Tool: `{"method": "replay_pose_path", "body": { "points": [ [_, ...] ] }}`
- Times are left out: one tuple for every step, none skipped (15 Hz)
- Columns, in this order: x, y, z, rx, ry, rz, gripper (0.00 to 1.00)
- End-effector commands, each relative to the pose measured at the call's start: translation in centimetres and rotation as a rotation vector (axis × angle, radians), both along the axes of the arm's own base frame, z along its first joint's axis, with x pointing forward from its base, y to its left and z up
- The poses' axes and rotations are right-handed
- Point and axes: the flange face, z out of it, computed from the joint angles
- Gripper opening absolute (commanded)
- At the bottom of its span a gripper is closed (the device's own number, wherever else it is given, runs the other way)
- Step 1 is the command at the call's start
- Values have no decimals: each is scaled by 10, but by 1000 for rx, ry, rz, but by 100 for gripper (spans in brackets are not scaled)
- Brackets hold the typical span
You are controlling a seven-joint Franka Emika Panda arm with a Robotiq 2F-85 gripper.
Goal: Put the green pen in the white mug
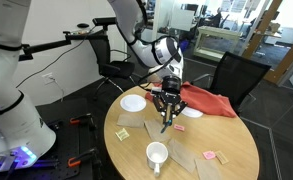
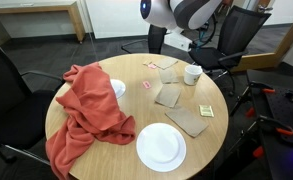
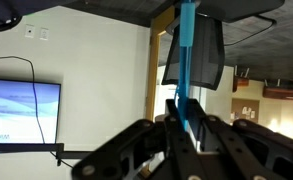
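1. While my end effector (image 3: 186,112) is clamped shut on the green pen (image 3: 187,50), the wrist view shows the pen sticking out past the fingertips. In an exterior view I hover over the middle of the round bench (image 1: 236,138).
2. The white mug (image 1: 157,155) stands upright near the bench edge, well apart from me. I judge the step to be carrying the pen across. To do it well, I should centre the tip over the mug's mouth, hold the pen near upright, and lower it inside the rim before letting go. Otherwise it may strike the rim and bounce out.
3. The mug looks empty, with its mouth facing up. A white plate (image 2: 161,147) lies bare on the bench. A red cloth (image 2: 86,105) lies beside it.
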Motion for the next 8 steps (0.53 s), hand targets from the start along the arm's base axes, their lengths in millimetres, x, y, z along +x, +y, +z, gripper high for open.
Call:
{"method": "replay_pose_path", "body": {
  "points": [
    [-1,-9,-21,4,35,0,4],
    [-4,-10,-27,2,48,-5,4],
    [-6,-12,-34,1,62,-10,4],
    [-6,-15,-42,2,73,-15,4],
    [-7,-16,-48,2,82,-18,4],
    [-8,-18,-53,2,88,-21,4],
    [-8,-19,-59,0,90,-21,4],
    [-8,-19,-64,0,90,-22,4]
  ]
}}
